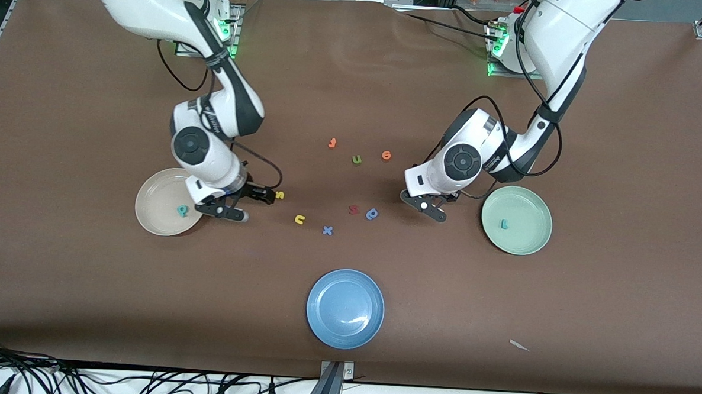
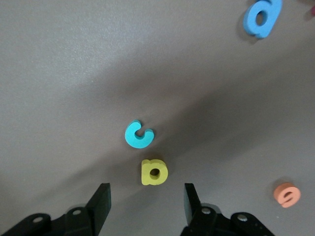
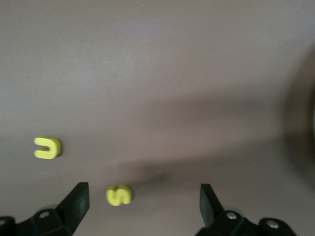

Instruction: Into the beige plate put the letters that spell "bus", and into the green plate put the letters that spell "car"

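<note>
Yellow s [image 3: 119,195] is lying flat on the brown table [image 1: 86,280], right between the spread fingers of the right claw [image 3: 142,201], which is hanging low over it with its jaws standing wide and gripping nothing. Yellow u [image 3: 47,147] is sitting just outside one of those fingers, near the s. Beside this claw, toward the right arm's end of the table, the beige plate [image 1: 149,209] is resting with the teal b/p letter [image 1: 182,211] already lying in it.

The left claw [image 2: 146,199] is hovering low over the table with its jaws partly open and holding nothing; the yellow a [image 2: 154,172] is lying just ahead of the gap between its fingers, untouched. The teal c [image 2: 139,134] is lying just past the a, close to it but apart. Beside this claw, toward the left arm's end of the table, the green plate [image 1: 530,240] is carrying the teal r [image 1: 504,224].

Farther out from the left claw, a blue letter [image 2: 263,17] and an orange letter [image 2: 287,193] are lying on the table. Between the two claws, a green u [image 1: 357,159], a red letter [image 1: 354,209] and a blue x [image 1: 327,230] are scattered. A blue plate [image 1: 345,308] is sitting nearest the front camera. No readable brand or label is showing on the claws.
</note>
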Available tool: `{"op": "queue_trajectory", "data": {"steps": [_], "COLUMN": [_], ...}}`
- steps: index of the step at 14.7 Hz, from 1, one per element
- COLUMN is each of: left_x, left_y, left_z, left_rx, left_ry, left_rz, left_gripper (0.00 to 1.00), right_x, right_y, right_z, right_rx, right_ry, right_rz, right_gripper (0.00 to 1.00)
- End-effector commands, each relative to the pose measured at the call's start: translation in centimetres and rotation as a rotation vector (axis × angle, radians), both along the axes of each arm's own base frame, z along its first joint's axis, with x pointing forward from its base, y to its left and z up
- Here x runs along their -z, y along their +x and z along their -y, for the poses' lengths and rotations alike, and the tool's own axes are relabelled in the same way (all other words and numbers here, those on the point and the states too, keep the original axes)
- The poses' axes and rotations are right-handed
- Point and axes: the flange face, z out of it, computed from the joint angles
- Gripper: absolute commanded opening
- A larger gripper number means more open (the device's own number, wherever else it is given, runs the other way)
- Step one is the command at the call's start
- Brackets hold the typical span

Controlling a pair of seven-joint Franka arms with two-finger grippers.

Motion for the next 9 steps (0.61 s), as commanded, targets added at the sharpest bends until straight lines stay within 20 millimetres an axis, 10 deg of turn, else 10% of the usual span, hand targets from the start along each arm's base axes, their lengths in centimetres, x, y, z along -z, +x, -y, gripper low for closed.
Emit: {"op": "queue_trajectory", "data": {"steps": [1, 9], "left_x": [0.5, 3.0], "left_y": [0.2, -0.6], "left_z": [0.2, 1.0], "left_rx": [0.024, 0.055], "left_ry": [0.022, 0.048], "left_rz": [0.037, 0.060], "left_gripper": [0.67, 0.49], "right_x": [1.4, 4.5], "right_y": [-0.9, -2.6], "right_z": [-1.8, -3.8], "right_rx": [0.046, 0.010], "right_ry": [0.010, -0.008], "right_rz": [0.027, 0.005], "right_gripper": [0.99, 0.93]}}
